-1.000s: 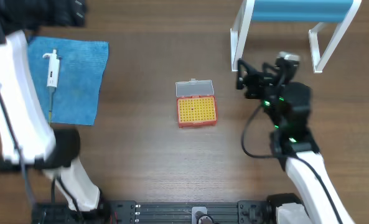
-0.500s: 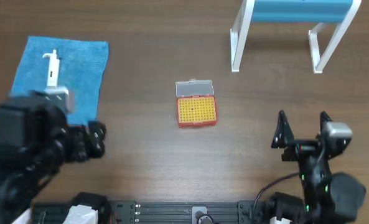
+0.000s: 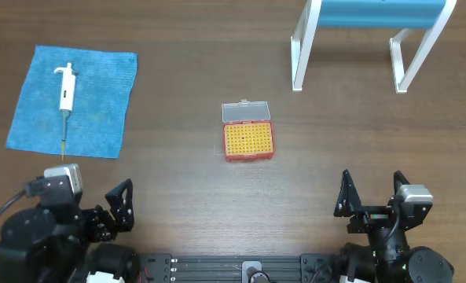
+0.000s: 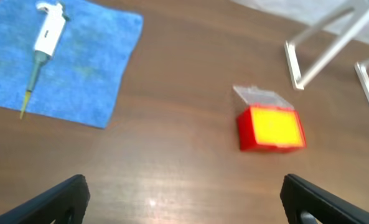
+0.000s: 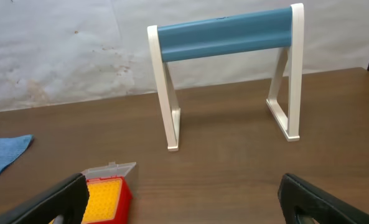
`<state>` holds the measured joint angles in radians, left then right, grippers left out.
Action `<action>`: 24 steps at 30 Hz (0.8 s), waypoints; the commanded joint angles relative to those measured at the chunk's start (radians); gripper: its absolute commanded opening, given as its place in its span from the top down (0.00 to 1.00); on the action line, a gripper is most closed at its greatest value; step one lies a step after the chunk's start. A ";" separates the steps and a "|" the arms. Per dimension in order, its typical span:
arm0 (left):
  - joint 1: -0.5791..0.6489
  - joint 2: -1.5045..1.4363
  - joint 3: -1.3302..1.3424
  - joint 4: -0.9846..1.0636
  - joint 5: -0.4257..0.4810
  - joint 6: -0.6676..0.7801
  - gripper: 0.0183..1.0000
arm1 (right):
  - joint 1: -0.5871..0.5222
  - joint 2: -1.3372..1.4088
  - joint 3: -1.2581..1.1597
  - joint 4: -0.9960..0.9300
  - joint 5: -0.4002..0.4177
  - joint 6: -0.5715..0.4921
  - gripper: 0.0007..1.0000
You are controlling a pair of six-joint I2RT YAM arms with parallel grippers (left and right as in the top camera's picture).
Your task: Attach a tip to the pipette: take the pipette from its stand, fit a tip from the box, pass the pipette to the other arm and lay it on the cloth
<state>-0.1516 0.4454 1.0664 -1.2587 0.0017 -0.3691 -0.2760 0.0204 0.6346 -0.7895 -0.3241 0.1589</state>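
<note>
The left fingers [image 4: 55,200] are spread wide and empty; well ahead of them the pipette [image 4: 46,34], its tip on, lies on the cloth [image 4: 84,68]. The right fingers [image 5: 47,200] gape empty too, with the box [image 5: 106,191] well off to the left and the stand [image 5: 224,34] ahead.

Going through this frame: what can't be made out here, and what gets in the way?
Tip box: the left wrist view blurs it, so single tips or empty slots are unreadable.
Same box, right wrist view: cut off by the bottom edge.
Stand: its far side runs past the top view's upper edge.
Pipette: too small in the top view to judge how its tip is seated.
</note>
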 commanded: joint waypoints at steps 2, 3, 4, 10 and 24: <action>0.001 -0.030 -0.116 0.056 -0.043 -0.019 0.00 | -0.005 0.001 0.013 -0.048 0.001 -0.007 0.02; 0.001 -0.030 -0.125 0.050 -0.043 -0.019 0.00 | -0.005 0.001 0.013 -0.074 0.001 -0.007 0.02; 0.001 -0.030 -0.129 0.039 -0.043 -0.019 0.00 | -0.005 0.001 0.013 -0.098 0.001 -0.007 0.02; 0.001 -0.030 -0.129 0.017 -0.043 -0.019 0.00 | -0.005 0.001 0.013 -0.270 0.001 -0.007 0.02; 0.166 -0.238 -0.237 0.263 -0.053 0.160 0.00 | -0.005 0.001 0.012 -0.347 -0.003 -0.006 0.02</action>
<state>-0.0273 0.3210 0.9180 -1.1370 -0.0502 -0.3538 -0.2760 0.0204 0.6353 -1.1381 -0.3244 0.1589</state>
